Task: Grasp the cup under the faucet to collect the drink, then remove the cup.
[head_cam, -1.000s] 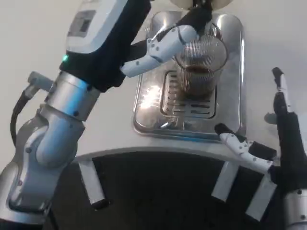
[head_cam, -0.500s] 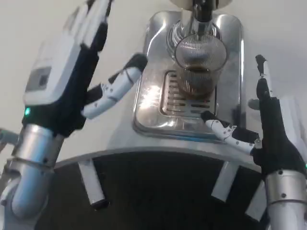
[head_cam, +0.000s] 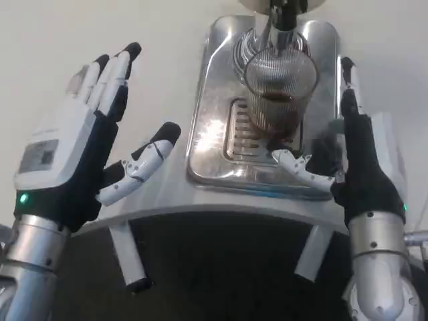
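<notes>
1. The cup [head_cam: 279, 90], a clear ribbed glass partly filled with dark drink, stands on the steel drip tray [head_cam: 207, 144] directly beneath the faucet [head_cam: 281, 17]; no hand is holding it.

2. My right hand [head_cam: 348, 157] is raised just to the cup's right, released and holding nothing, its thumb reaching across the tray near the cup's base and its longer fingers [head_cam: 349, 87] pointing up alongside the glass. I cannot tell whether the thumb touches the cup.

3. My left hand [head_cam: 83, 157] hangs well apart to the left of the tray, palm turned inward, fingers spread and grasping nothing.

4. The tray sits on a white surface [head_cam: 160, 60], whose curved front edge runs below both hands.

5. As I read it, the collecting step looks about done, since the drink is in the glass, and removal is the step in hand.

6. The next move, in my judgement, calls for bringing the right hand in around the glass, closing evenly on its wall, and drawing it out level from under the faucet so nothing spills.
</notes>
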Motion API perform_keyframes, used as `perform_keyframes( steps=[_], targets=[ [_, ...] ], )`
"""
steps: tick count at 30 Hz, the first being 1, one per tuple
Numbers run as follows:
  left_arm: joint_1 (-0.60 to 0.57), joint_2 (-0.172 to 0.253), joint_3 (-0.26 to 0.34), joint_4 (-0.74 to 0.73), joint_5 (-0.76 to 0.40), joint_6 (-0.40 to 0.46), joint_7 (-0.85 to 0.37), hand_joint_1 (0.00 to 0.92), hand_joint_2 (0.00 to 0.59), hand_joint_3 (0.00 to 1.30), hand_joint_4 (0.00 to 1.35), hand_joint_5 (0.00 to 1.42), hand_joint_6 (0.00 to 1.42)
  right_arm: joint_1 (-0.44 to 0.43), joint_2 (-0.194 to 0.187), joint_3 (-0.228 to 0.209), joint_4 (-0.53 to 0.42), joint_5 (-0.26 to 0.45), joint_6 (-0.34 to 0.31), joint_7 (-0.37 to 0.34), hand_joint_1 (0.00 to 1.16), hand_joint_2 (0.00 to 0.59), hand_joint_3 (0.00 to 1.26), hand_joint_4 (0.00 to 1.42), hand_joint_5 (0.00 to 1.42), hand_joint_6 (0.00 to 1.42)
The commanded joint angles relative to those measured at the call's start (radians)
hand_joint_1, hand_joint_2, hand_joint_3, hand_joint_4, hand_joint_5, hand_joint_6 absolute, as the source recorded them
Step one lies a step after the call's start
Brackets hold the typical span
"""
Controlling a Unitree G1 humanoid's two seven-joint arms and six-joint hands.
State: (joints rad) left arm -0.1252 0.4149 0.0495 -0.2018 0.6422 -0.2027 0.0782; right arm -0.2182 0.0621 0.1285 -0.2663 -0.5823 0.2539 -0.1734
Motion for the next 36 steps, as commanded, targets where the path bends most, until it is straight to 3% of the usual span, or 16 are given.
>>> perform_keyframes(
  steps=[1,11,36],
  targets=[
    [0.005,0.016,0.0,0.024,0.003,-0.002,0.015,0.0,0.286,0.0,0.0,0.0,0.0,-0.004,0.0,0.007,0.013,0.014,0.01,-0.006,0.97,0.227,0.0,0.0,0.03,0.25],
    [-0.003,0.023,-0.009,0.045,-0.002,0.006,0.004,0.0,0.286,0.0,0.0,0.0,0.0,-0.056,0.02,0.008,0.062,0.035,0.029,-0.027,0.96,0.225,0.01,0.0,0.03,0.25],
    [0.027,0.026,-0.009,0.029,-0.005,0.025,0.0,0.0,0.282,0.0,0.0,0.0,0.0,-0.195,0.004,0.018,0.237,0.092,-0.003,-0.065,0.93,0.238,0.02,0.0,0.04,0.23]
  ],
)
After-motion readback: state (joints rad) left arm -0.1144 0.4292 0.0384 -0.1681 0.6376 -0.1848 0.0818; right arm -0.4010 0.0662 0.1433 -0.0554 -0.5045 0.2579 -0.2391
